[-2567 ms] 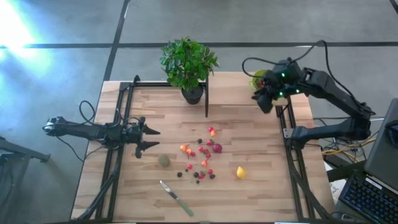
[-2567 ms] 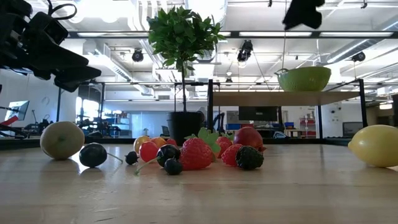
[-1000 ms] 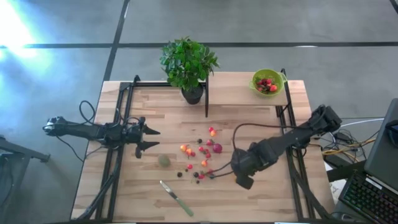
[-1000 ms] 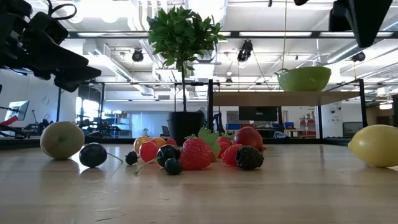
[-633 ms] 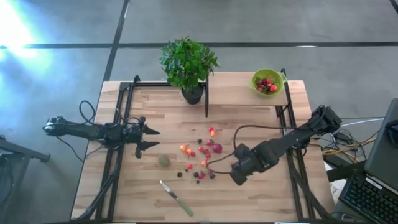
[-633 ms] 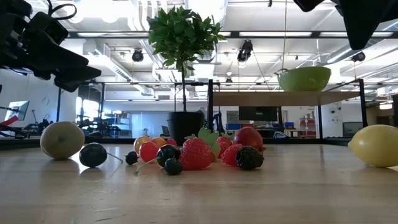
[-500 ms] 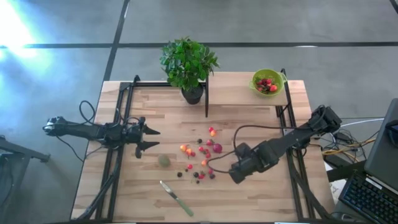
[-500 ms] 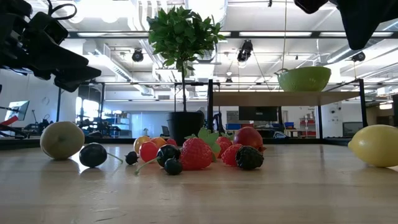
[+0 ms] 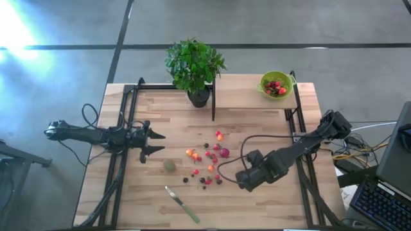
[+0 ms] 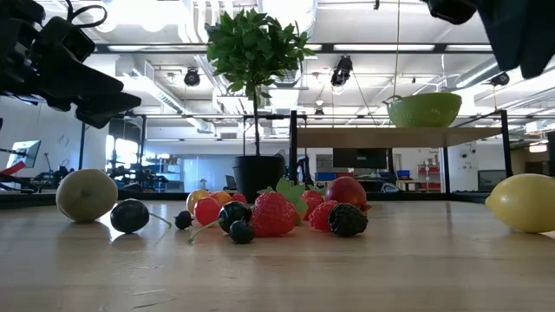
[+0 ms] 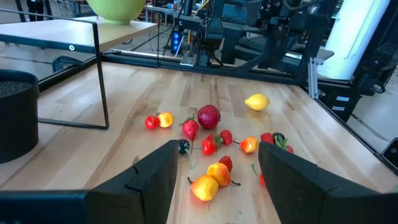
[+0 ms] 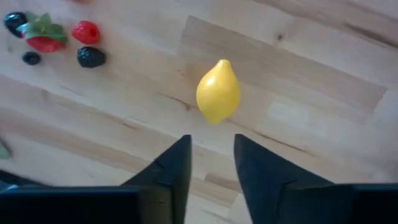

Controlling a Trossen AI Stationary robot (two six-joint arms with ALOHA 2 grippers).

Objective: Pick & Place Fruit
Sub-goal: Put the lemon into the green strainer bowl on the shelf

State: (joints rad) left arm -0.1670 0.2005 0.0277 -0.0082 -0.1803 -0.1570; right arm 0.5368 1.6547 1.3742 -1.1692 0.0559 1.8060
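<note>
Small toy fruit lies scattered mid-table: red and orange berries, dark berries, and a dull-green kiwi-like ball to their left. The yellow lemon rests on its side on the wood. It is hidden under my right arm in the high view and shows at the right in the low view. My right gripper hangs open above the lemon, pointing down, touching nothing. My left gripper waits open at the table's left side, level, facing the fruit.
A lime-green bowl holding a few red berries stands on a raised shelf at the far right. A potted plant stands at the far middle, beside a black frame post. A green-handled knife lies near the front edge. Bare wood surrounds the lemon.
My right gripper has come over from the raised shelf to the lemon, turning and sinking well down toward the table. The fruit has not moved.
</note>
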